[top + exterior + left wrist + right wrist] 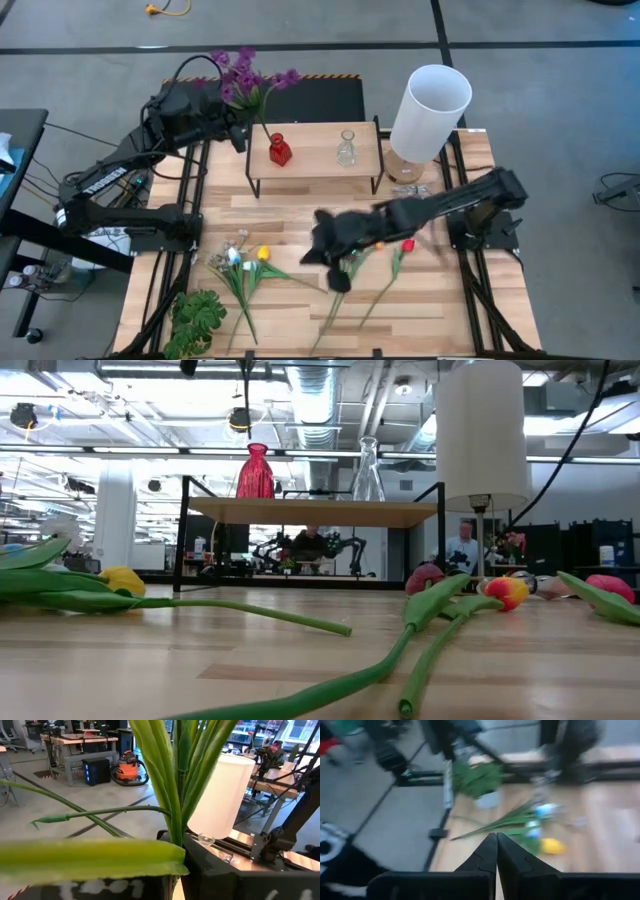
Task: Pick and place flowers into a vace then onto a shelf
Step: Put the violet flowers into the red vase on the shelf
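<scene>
Grey workshop floor surrounds a light wooden table (300, 215), with benches and seated people visible far behind it in the low view. At the table's far edge stands a tall white cylinder (430, 110), apart from the work. Beside it sits the shelf (315, 150), a plank on thin black legs that carries a red vase (280, 150) and a clear glass vase (346, 149), both empty and upright, seemingly waiting for stems.

Next in size, the left arm reaches from the table's left side toward the shelf's far-left corner. Its left gripper (238, 130) is clamped on a purple bunch (245, 75), whose stems and leaves fill the left wrist view; the bunch is carried upright and high, probably to drop it into the red vase just beside it.

Over the table's middle, the right gripper (496, 851) has its fingers pressed together with nothing between them, hovering near the loose tulips. A red tulip (407, 245) and other stems lie beside it, a yellow tulip (263, 253) farther left, and a leafy plant (195, 318) at the near corner.
</scene>
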